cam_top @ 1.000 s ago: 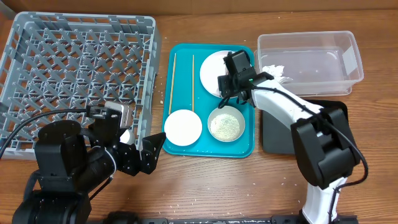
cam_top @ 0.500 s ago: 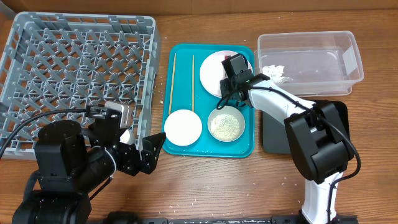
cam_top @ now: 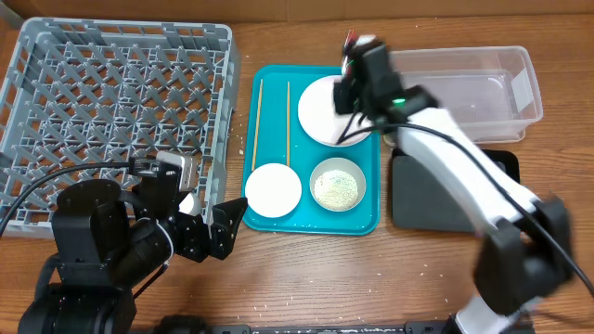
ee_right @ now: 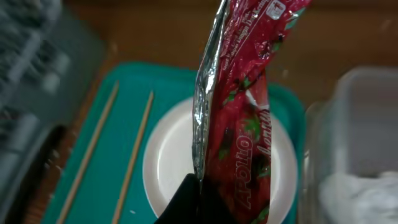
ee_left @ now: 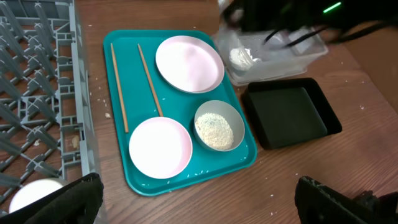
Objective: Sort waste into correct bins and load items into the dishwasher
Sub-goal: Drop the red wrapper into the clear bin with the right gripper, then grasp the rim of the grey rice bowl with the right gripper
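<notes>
My right gripper [cam_top: 356, 57] is raised over the white plate [cam_top: 323, 113] and shut on the red foil wrapper [ee_right: 244, 106], which hangs upright between its fingers [ee_right: 200, 202]. The arm is blurred. On the teal tray [cam_top: 273, 139] lie two chopsticks [cam_top: 257, 121], the empty white bowl [cam_top: 273, 188] and the grey-green bowl of rice [cam_top: 338, 185]. The clear tub [cam_top: 473, 88] holds the white paper scrap [ee_left: 241, 57]. In front of the tub lies the black tray [cam_top: 418, 199]. My left gripper [cam_top: 218, 232] stands open and empty near the tray's front left corner.
The grey dish rack [cam_top: 111, 111] fills the left of the table, right beside the teal tray. A few rice grains lie scattered on the wood in front of the tray.
My right gripper has shut on the red wrapper at the plate and lifted it up and toward the back. The left arm has not moved.
</notes>
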Controlling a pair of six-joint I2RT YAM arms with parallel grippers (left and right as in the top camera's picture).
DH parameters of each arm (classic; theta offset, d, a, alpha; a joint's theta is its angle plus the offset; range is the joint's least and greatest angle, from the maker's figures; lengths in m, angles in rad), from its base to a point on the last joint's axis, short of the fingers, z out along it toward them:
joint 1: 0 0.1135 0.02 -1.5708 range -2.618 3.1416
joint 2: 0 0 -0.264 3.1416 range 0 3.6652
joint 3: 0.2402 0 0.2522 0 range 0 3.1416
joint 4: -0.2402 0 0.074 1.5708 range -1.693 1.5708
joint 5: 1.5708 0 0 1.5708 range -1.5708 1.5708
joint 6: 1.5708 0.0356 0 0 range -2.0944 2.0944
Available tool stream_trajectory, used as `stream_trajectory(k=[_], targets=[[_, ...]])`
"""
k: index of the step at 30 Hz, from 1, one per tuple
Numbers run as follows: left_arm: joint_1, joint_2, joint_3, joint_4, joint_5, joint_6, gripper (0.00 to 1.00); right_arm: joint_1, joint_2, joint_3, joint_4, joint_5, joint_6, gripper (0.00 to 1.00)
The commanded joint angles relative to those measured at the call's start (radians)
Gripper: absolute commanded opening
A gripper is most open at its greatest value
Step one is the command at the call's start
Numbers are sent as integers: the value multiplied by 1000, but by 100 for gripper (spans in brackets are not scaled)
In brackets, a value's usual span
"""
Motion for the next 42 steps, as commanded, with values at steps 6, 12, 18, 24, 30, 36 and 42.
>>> stream_trajectory(k=[6,12,18,24,30,36,42], targets=[[5,-1,5,0,-3,19,100,-221,-16,-31,-158,10,3,4],[5,-1,5,0,-3,19,100,-249,-23,-10,-237,-43,2,46],[5,-1,5,0,-3,19,100,-193,-154,26,-306,-336,0,58],[5,-1,5,0,-3,19,100,16,-188,-3,-530,-390,2,59],[5,-1,5,0,-3,19,100,241,-111,-128,-449,-163,107,61],[5,-1,5,0,-3,19,100,283,14,-169,-332,42,189,55],[5,-1,5,0,-3,19,100,283,119,-172,-259,-25,189,48]])
